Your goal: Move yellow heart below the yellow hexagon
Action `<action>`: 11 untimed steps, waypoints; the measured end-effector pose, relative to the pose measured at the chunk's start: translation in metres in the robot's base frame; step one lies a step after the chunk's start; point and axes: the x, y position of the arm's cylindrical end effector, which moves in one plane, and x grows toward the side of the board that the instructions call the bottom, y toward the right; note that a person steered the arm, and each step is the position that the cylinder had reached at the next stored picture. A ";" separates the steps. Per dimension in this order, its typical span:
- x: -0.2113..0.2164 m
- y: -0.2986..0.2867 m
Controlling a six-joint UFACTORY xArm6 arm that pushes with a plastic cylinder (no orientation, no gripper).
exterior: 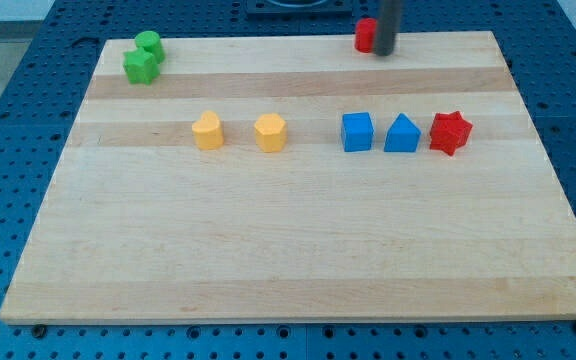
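Yellow marks the 2 blocks that matter in the camera view: the yellow heart [207,131] sits just left of the yellow hexagon [270,132], mid-tabletop [288,250]. The approach step seems in hand. The tip [383,50] stands at the view's top beside a red block [366,35], well apart from the heart, which needs nudging downward, then rightward. No claw exists to judge.

Straight dark grey rod [385,50]
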 end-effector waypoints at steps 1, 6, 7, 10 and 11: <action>0.011 -0.063; 0.118 -0.262; 0.123 -0.262; 0.160 -0.213; 0.160 -0.180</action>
